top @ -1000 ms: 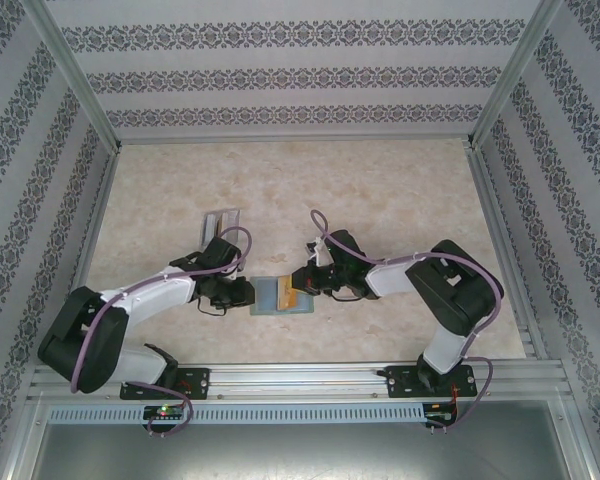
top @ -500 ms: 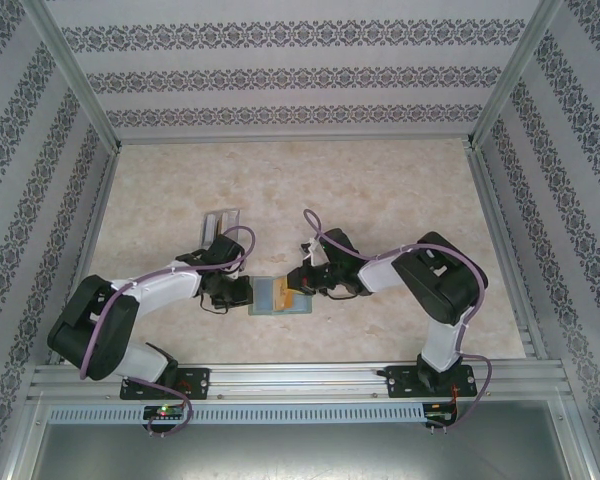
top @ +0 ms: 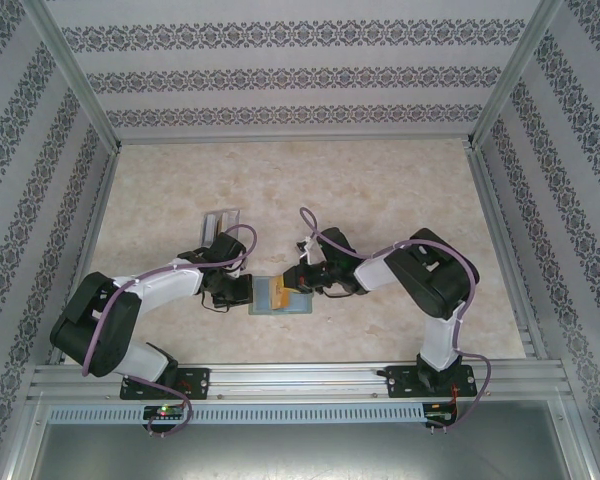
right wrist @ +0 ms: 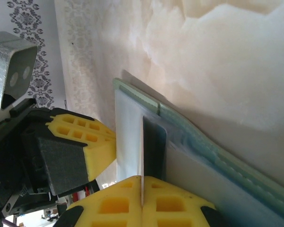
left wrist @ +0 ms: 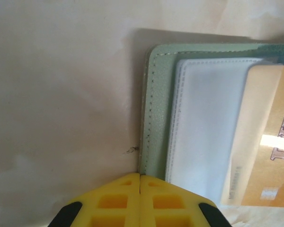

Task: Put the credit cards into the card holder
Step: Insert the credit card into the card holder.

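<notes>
Between patterned walls, a marbled table bears the card holder.

A green wallet is seen lying flat on the marbled table, towards its near edge and between the two grippers. The left gripper is set against the wallet's left edge. The right gripper is set at its right side, where an orange card is seen over the wallet. A clear stand is placed just behind the left arm. The table is enclosed by patterned walls, and a metal rail is fixed along the near edge.
</notes>
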Controlling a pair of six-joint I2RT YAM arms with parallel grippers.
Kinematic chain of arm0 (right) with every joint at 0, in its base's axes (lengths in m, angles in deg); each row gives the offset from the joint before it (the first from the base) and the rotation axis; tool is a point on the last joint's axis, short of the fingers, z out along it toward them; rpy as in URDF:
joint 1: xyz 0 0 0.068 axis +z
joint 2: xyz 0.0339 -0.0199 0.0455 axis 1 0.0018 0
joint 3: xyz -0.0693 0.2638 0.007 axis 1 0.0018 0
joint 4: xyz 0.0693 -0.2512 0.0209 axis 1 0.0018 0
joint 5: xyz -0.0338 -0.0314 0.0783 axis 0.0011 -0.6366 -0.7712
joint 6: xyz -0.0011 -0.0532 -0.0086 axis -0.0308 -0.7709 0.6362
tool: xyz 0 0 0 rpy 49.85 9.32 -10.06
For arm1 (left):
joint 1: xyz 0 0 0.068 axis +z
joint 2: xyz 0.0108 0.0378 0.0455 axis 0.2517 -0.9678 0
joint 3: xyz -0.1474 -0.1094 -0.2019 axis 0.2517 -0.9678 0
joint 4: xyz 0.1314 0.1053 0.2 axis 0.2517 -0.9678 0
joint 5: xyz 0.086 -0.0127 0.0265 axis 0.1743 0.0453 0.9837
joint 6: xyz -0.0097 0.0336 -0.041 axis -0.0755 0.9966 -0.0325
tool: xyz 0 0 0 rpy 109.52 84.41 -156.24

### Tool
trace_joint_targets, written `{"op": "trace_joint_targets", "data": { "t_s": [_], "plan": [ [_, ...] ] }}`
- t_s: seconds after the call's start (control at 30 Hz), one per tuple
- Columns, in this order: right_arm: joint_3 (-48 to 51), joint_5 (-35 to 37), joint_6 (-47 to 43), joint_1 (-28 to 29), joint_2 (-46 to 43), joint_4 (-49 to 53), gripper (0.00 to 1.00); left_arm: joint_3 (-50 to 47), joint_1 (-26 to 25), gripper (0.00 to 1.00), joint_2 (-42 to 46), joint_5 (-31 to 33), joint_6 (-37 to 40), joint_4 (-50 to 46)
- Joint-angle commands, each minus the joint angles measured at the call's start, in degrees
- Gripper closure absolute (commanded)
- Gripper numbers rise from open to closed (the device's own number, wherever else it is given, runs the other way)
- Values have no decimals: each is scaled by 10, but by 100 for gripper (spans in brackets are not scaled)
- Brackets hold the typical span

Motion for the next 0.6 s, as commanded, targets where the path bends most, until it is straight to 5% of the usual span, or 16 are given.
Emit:
{"op": "trace_joint_targets", "data": {
  "t_s": [0.0,0.3,0.57],
  "plan": [
    [-10,-3,16,15,22,-48,97,-10,-2,95,-17,39,4,18],
    [-10,26,38,36,33,-66,86,-9,-1,95,-18,45,3,7],
    [6,61,7,17,-25,18,66,-11,-2,96,-20,46,1,6]
  ]
}}
